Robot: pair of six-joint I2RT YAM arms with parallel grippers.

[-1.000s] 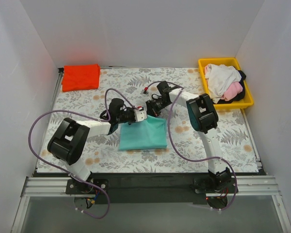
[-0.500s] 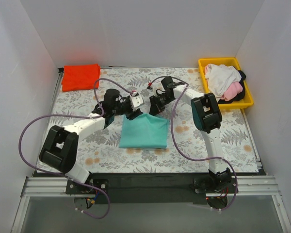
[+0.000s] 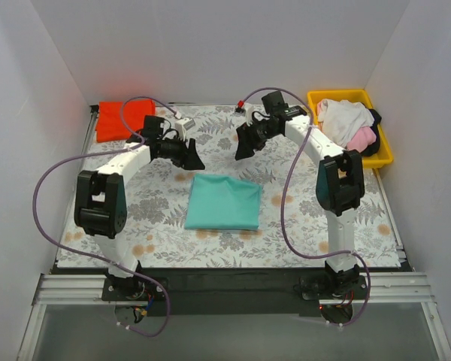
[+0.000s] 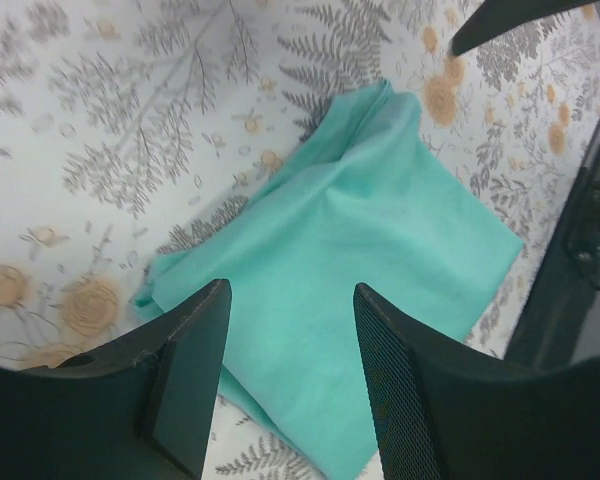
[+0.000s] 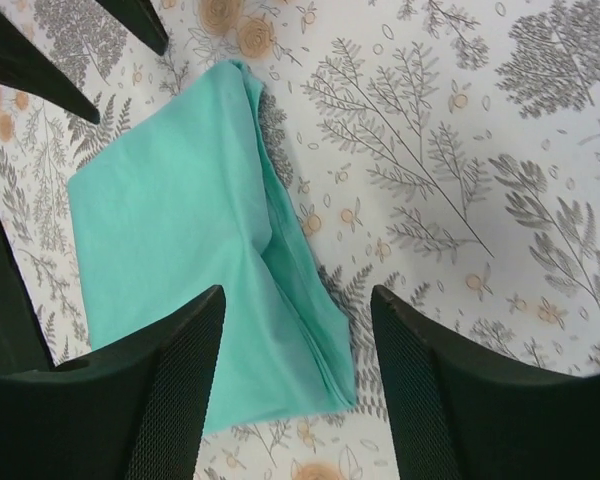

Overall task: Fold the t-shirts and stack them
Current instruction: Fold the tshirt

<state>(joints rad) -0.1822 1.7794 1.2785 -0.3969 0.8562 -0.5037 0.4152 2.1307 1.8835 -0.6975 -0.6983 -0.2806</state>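
A teal-green t-shirt (image 3: pixel 224 202) lies folded into a rectangle on the fern-patterned cloth, also visible in both wrist views as the teal shirt (image 4: pixel 370 240) (image 5: pixel 180 230). A red-orange t-shirt (image 3: pixel 125 119) lies folded at the far left corner. White, pink and black t-shirts (image 3: pixel 349 128) are heaped in the yellow tray (image 3: pixel 385 147). My left gripper (image 3: pixel 196 162) hangs open above the cloth, beyond the teal shirt's far left corner. My right gripper (image 3: pixel 241 150) is open too, beyond the shirt's far right part. Both hold nothing; open fingers (image 4: pixel 195 350) (image 5: pixel 180 390) frame the shirt.
The grey-and-orange fern-patterned cloth (image 3: pixel 165 226) covers the table. White walls close in the left, back and right sides. The yellow tray stands at the far right corner. Purple cables (image 3: pixel 60 180) loop off both arms. A black rail (image 3: pixel 225 282) runs along the near edge.
Both grippers have let go of the teal shirt's far edge, opened, and risen away toward the back. The shirt now lies flat and folded.
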